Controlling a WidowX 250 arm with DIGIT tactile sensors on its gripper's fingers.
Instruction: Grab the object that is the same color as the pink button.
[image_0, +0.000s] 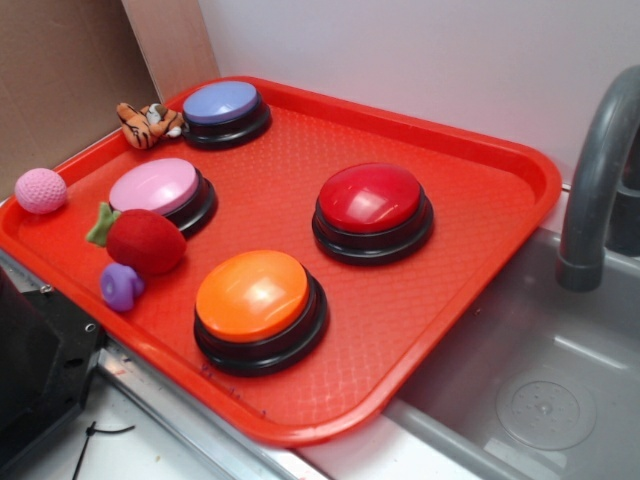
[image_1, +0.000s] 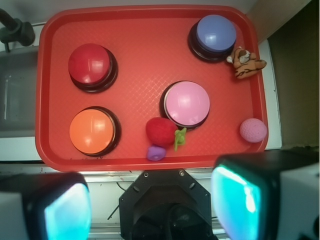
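Small pink knitted ball, bumpy surface, resting on the left rim of the red tray, left of the pink button and well apart from it. Same pale pink as that glossy dome. In wrist view, gripper fingers spread apart, nothing between them; ball beyond the right finger, untouched.

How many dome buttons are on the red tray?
4, none seemingly hidden: lavender-blue button at the far corner by the tiger toy, pink button beside the strawberry, red button mid-tray, orange button nearest.
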